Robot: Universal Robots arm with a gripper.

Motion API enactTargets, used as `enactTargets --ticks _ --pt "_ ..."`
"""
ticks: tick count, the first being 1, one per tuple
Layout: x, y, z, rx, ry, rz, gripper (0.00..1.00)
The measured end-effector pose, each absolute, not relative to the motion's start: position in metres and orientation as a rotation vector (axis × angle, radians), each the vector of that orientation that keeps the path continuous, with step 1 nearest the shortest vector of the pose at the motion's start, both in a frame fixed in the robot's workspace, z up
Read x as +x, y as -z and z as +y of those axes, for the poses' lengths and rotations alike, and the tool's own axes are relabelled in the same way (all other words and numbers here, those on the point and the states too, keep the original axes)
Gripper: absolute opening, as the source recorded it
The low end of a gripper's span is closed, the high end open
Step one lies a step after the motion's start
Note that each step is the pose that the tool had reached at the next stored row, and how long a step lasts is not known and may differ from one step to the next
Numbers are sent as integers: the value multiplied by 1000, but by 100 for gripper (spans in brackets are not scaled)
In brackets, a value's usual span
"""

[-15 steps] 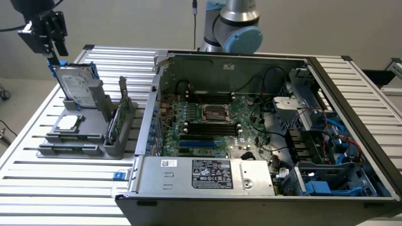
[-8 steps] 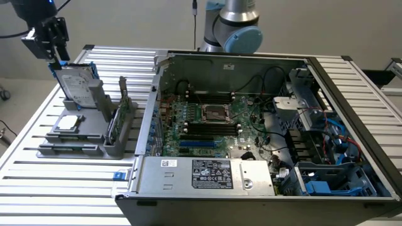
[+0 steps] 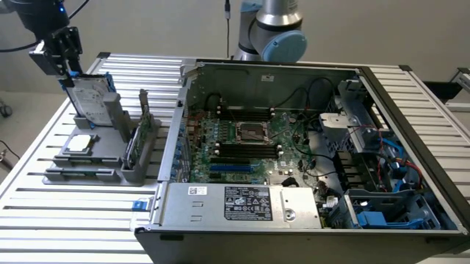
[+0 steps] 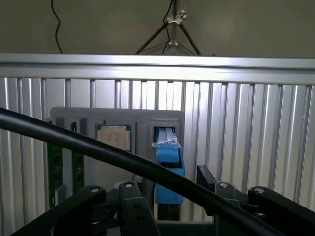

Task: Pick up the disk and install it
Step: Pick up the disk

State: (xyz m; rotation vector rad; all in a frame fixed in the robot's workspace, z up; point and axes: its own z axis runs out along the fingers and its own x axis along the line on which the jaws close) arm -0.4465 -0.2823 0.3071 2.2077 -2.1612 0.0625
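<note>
The fingers [image 4: 206, 178] are held apart on either side of the blue-framed disk [image 4: 167, 164], which is stood on edge in a grey holder [image 4: 142, 117] beside a square chip [image 4: 114, 136], all carried on the slatted table [image 4: 256, 137].

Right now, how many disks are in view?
1. The disk stands upright in the grey holder at the exterior view's left, just below the gripper. Bays in the open computer case may hide more.

Slatted table [image 3: 74, 220], grey holder [image 3: 88, 171], open computer case [image 3: 264, 74]
</note>
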Motion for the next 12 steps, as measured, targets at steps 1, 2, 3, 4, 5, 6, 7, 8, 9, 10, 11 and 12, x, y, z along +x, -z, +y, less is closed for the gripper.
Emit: enactTargets --ticks 1,2,3,4,5,6,7,8,9,10,11,12 --pt "-447 -305 -283 2208 -63 -2161 54" --pt "-447 -304 -283 2208 -63 -2161 54" --pt "-447 -302 -283 2208 -63 -2161 54" --pt "-447 -300 -284 2208 -63 -2161 54" --pt "-447 -299 -284 2208 -63 -2161 54" --pt "-447 -297 -284 2208 -64 -2161 54" --pt "-447 -295 -284 2208 -64 -2162 54" --pt "-447 -294 -284 2209 -64 -2162 54" --pt "-448 -293 -284 2209 -64 -2162 54" --pt "-448 -293 -284 2209 -64 -2162 54" --pt "-448 -292 -284 2209 -65 -2162 54" --pt "-448 -291 -285 2209 -65 -2162 54"
